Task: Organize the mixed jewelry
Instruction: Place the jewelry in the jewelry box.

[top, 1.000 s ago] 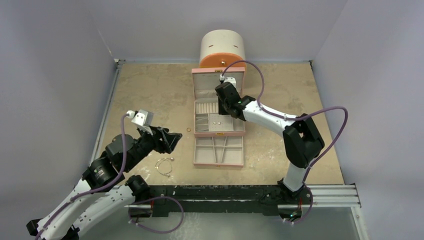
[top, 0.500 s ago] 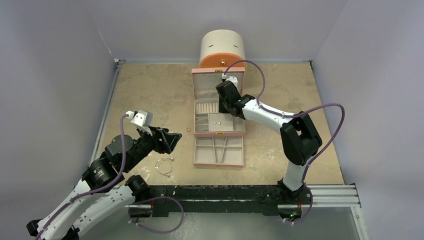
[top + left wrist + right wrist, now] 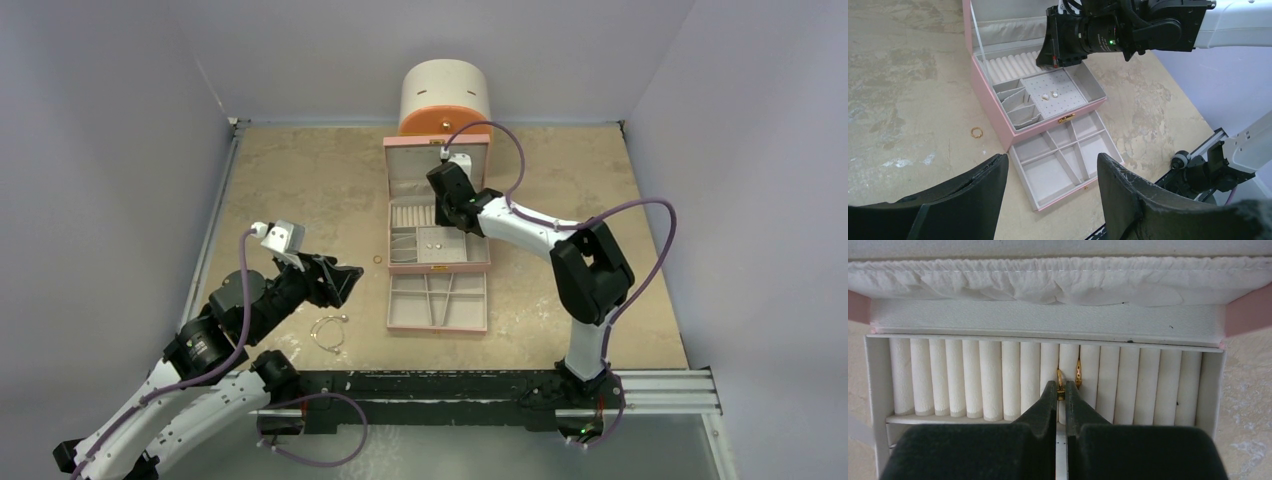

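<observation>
My right claw point(image 3: 1061, 386): pinched narrow on a gold ring point(image 3: 1059, 375) over the ring rolls point(image 3: 978, 380).
My left claw point(image 3: 1051, 165): wide, above the bench point(image 3: 908, 100).

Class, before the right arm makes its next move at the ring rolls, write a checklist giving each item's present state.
1. Right gripper shut on gold ring: ok.
2. Gold ring over a groove between ring rolls: ok.
3. Its depth in the groove: cannot tell.
4. Apart from second gold ring beside it: ok.
5. Left gripper open, empty: ok.
6. All pieces put away: not ok; coppery ring and bangle lie loose.
</observation>
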{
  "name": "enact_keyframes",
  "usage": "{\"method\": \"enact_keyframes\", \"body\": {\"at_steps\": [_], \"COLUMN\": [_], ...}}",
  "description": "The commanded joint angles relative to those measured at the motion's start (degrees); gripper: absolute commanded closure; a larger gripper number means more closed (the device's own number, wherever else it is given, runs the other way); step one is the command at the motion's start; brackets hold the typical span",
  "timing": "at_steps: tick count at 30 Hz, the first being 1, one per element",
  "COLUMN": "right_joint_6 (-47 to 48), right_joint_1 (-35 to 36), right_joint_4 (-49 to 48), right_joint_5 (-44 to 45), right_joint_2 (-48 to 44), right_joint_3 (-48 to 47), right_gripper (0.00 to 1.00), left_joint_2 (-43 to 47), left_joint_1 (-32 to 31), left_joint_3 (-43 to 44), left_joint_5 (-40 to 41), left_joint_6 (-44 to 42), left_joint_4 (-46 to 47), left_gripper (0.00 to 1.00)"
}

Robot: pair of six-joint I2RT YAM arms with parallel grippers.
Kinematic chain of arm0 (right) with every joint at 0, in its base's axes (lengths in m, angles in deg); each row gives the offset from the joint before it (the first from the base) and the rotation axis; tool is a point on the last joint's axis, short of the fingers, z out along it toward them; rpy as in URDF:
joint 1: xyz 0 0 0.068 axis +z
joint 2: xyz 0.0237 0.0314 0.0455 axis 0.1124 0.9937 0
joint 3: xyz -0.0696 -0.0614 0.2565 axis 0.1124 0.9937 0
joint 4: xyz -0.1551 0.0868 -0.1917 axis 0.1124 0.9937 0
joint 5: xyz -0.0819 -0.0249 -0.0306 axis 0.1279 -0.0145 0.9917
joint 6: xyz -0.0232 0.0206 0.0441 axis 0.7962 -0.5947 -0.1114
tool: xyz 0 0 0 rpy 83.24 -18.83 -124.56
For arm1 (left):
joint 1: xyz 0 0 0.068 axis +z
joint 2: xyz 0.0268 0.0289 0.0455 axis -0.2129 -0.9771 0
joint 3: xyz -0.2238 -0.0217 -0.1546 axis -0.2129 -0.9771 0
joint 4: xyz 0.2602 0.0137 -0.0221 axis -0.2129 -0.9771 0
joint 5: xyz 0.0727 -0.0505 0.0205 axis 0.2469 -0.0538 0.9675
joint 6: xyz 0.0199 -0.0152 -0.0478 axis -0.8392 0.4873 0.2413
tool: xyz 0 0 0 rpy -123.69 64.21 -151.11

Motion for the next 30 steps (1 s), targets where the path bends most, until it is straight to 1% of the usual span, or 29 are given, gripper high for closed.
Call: {"method": "enact_keyframes", "body": {"at_steps": [1,7,9,11,14,21,25,30], "right_joint_6": [-0.8,-2.3,-2.7,-2.9,-3.1,-3.2,-3.2,-3.4], "right_joint_1": [-0.3,-0.3,-0.3,-0.4,-0.4,-0.4,-0.4,-0.3], "right_joint_4": [-0.5,-0.8,-0.9,-0.8,-0.5,0.7,0.7,0.2], "right_joint_5": [2.4,2.6,2.4,2.2,2.1,1.2,0.8,1.3], "right_joint_2": [2.4,4.6,5.0,5.2,4.5,0.7,-1.6,-3.1], "right_joint_3": [-2.2,-2.4,-2.4,-2.6,-3.0,-4.0,-4.2,-3.9], "right_gripper": [1.00,0.99,0.95,0.93,0.86,0.76,0.74,0.75], "left_joint_2": [-0.4,-0.4,-0.4,-0.5,-0.4,-0.4,-0.6,-0.8], "left_joint_1": [-0.1,-0.2,-0.1,-0.1,-0.1,-0.1,0.0,-0.1], "left_joint_3": [0.2,0.2,0.2,0.2,0.2,0.2,0.2,0.2], "left_joint_5": [0.6,0.5,0.5,0.5,0.6,0.5,0.5,0.3], "left_joint_6": [-1.1,-1.1,-1.1,-1.1,-1.1,-1.1,-1.2,-1.2], "left_joint_4": [1.4,1.4,1.4,1.4,1.4,1.4,1.5,1.5], "left_gripper": [0.35,0.35,0.35,0.35,0.35,0.35,0.35,0.35]}}
